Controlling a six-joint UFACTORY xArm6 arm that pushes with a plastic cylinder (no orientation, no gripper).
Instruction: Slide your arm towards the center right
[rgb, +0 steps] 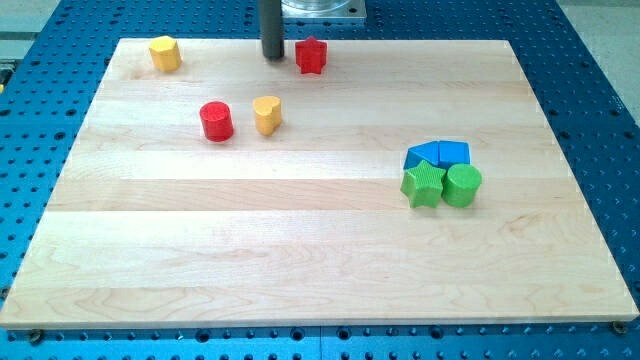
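Tip (272, 57) beside red star block (311, 55)

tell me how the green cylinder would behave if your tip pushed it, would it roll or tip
The green cylinder stands upright on a flat end, so it would probably slide, not roll. It looks squat, so tipping seems unlikely. It sits against the green star block and a blue block, so a push may shove those too. My tip is far off, near the view's top.

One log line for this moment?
my tip: view's top, left of red star block, apart | green and blue blocks: centre right, clustered | move: pending
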